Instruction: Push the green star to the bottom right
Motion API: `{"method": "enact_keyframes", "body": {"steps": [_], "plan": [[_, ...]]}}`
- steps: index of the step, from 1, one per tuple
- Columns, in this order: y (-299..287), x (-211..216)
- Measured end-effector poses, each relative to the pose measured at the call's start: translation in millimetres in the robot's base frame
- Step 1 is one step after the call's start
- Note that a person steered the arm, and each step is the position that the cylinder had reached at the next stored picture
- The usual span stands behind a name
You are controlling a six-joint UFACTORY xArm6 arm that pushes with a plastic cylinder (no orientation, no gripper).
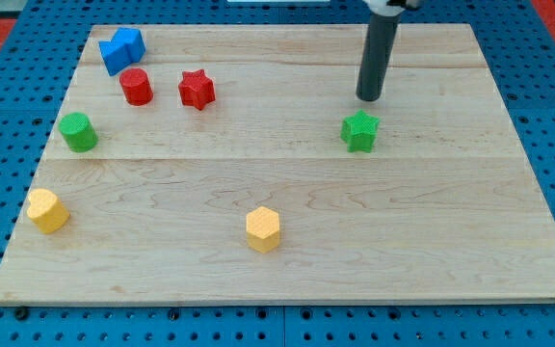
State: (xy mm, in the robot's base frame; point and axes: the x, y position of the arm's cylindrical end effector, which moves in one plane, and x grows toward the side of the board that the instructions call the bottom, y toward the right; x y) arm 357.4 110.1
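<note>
Our rod comes down from the view's top, right of centre, leaning only slightly, and my tip (369, 97) sits on the wooden board (287, 260) just above the green star (360, 131), near it with a sliver of bare wood between them; it is a plain rod end, holding nothing and touching no block. Now we sweep from the view's left: a yellow heart-shaped block (46, 210) low at the left edge, a green cylinder (78, 132) above it, then two blue blocks (122, 49) up in the top-left corner, a triangle and a cube. Next a red cylinder (137, 86), and just beside it a red star (197, 89). A yellow hexagonal block (263, 228) rests below the middle. Then the green star itself, right of centre in the board's upper half, well apart from the others. Our count: two yellow, two green, two red, two blue, eight blocks in all.
</note>
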Motion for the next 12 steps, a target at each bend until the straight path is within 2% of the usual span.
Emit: {"method": "enact_keyframes", "body": {"steps": [1,2,3,4,5,6,7,8,9,10,11,12], "plan": [[-1.4,69.2],[6.0,81.2],[6.3,60.7],[6.3,57.8],[6.2,82.7],[18.8,132.3],[46.6,86.3],[5.8,53.2],[-39.1,65.9],[-18.0,135.5],[45.5,177.6],[31.7,130.8]]}}
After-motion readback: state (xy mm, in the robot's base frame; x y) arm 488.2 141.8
